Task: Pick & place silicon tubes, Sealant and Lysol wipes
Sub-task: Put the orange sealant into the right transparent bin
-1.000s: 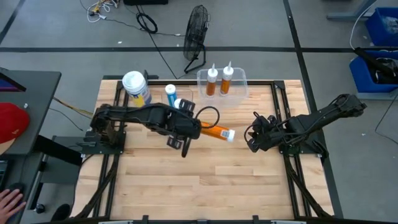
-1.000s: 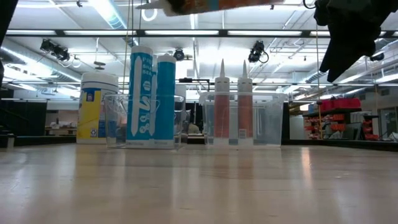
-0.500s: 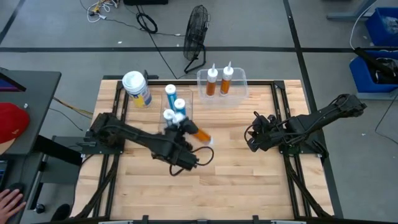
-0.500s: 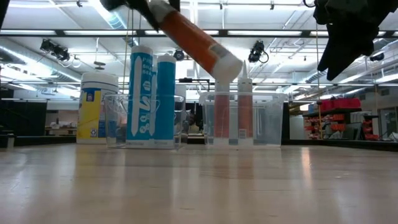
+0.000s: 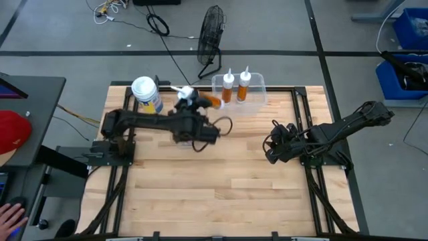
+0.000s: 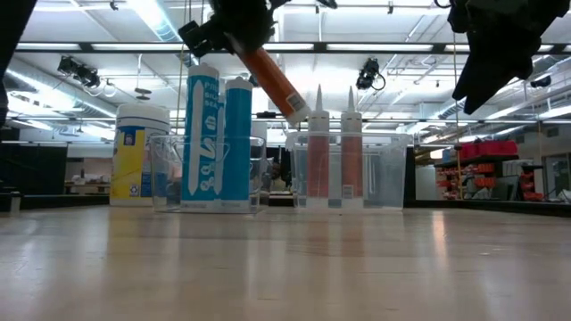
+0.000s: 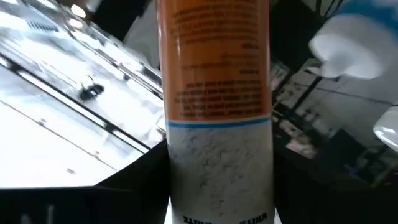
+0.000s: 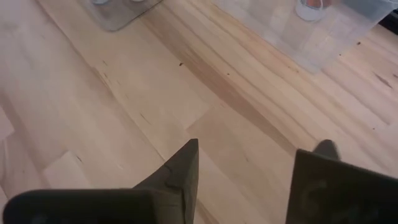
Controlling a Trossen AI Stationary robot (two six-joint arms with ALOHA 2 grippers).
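— Spanning the scene was the desk (image 5: 221,194); where was the Lysol wipes canister (image 5: 146,94)?

— At its far left corner. Left tool (image 5: 189,107) gripped the tilted orange tube (image 6: 272,82) aloft; right tool (image 5: 273,148) hung partly open, empty.

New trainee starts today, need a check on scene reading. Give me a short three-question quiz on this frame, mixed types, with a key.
1. True or false: the left claw holds the orange sealant tube clear of the table.
2. Multiple choice: how many orange tubes stand in the clear bin? A) none B) two C) four
3. Short answer: what stands left of the blue silicone tubes in the low view?

Key:
1. True; it hangs tilted, in the air.
2. B.
3. The Lysol wipes canister. The right claw waits above the table's right side, jaws apart and empty.
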